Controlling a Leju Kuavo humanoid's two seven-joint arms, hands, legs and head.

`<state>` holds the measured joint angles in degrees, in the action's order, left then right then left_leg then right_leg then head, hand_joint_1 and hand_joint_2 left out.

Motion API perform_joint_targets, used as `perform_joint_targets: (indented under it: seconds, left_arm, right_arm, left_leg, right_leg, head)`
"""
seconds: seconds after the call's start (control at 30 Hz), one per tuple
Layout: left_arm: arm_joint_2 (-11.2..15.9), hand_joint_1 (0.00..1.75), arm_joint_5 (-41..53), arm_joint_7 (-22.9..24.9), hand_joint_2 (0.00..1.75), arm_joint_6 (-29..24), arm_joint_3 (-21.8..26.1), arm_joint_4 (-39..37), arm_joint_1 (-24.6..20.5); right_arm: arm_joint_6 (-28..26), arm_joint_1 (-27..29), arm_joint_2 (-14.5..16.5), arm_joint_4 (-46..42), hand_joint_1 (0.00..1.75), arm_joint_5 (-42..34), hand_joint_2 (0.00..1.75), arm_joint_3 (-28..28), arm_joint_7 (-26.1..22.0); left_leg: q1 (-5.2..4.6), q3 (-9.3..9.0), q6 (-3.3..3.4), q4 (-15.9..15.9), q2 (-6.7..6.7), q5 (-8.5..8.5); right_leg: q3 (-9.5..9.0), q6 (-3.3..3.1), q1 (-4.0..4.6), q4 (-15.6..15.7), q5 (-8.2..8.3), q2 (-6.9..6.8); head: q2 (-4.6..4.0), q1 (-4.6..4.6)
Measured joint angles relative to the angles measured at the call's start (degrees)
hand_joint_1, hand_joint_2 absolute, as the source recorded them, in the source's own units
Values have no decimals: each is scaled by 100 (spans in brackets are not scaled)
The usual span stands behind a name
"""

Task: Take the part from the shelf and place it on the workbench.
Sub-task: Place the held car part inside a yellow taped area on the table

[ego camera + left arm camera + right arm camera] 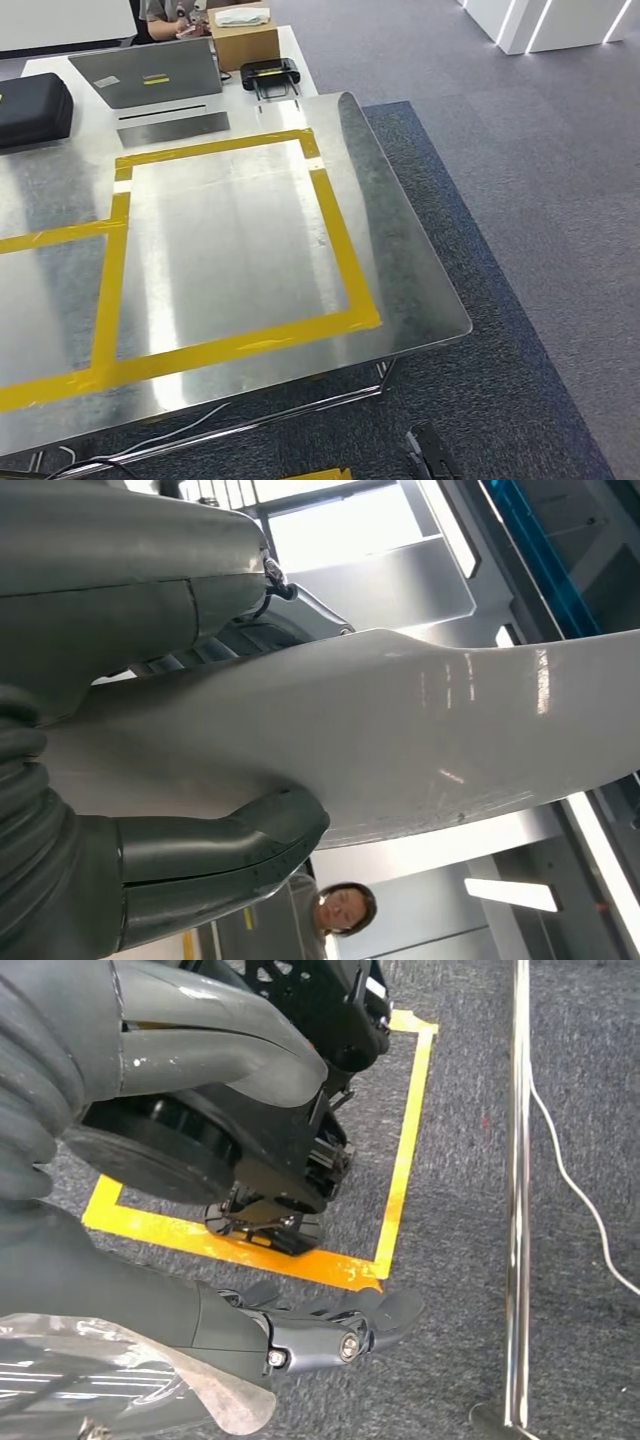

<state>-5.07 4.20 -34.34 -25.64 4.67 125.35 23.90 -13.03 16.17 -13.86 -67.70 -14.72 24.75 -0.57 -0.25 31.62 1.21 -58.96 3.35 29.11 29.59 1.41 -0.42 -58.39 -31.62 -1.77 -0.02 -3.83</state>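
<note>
The part (423, 730) is a long, pale grey, glossy curved panel. My left hand (151, 730) grips it, thumb (249, 845) on one face and fingers (226, 600) on the other. In the right wrist view my right hand (249, 1210) hangs over the carpet with thumb and fingers (340, 1335) apart and nothing between them; a shiny grey rounded corner (219, 1400) shows at the lower left of that view. The workbench (226, 240) is a bare metal top marked with yellow tape squares (336, 235), straight ahead in the head view.
A laptop (151, 72), black case (30, 108), cardboard box (243, 40) and black device (269, 72) sit at the bench's far end, where a person (162, 15) sits. The bench's chrome leg (517, 1190), white cable (581, 1200) and yellow floor tape (400, 1150) are near my feet.
</note>
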Motion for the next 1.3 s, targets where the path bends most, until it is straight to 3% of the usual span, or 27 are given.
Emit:
perform_joint_targets:
  seconds: [0.33,0.5,0.93,1.27,1.3]
  left_arm:
    - [1,175,-87,703,175,23,577,-960,-687]
    - [134,175,-75,1181,175,205,961,-1685,-1074]
    - [870,175,601,2179,175,529,1197,-3045,-1748]
    - [1636,175,2409,3347,175,1450,658,-3721,-2326]
    - [1684,131,2511,3414,175,1542,597,-3754,-2383]
  right_arm:
    - [90,-108,0,102,0,72,175,99,21]
    - [103,-173,0,227,0,31,175,255,10]
    - [125,-418,-3,428,0,-45,175,571,84]
    - [305,-554,-12,462,0,16,175,650,332]
    - [320,-559,-13,462,0,31,131,653,354]
  left_leg:
    - [-14,-1,-27,1,-1,8]
    - [-14,-4,-26,0,-3,6]
    - [-14,-4,-24,-3,-6,6]
    - [-14,-3,-29,-3,-7,2]
    - [-14,-3,-28,-4,-8,1]
  right_leg:
    - [-8,17,-18,19,10,-2]
    - [-26,30,-19,30,19,-1]
    - [-25,33,-19,32,21,1]
    - [-25,33,-19,32,21,0]
    - [-26,34,-19,32,22,-2]
  head:
    - [0,-3]
    - [0,-2]
    - [0,-2]
    - [0,-3]
    - [0,-4]
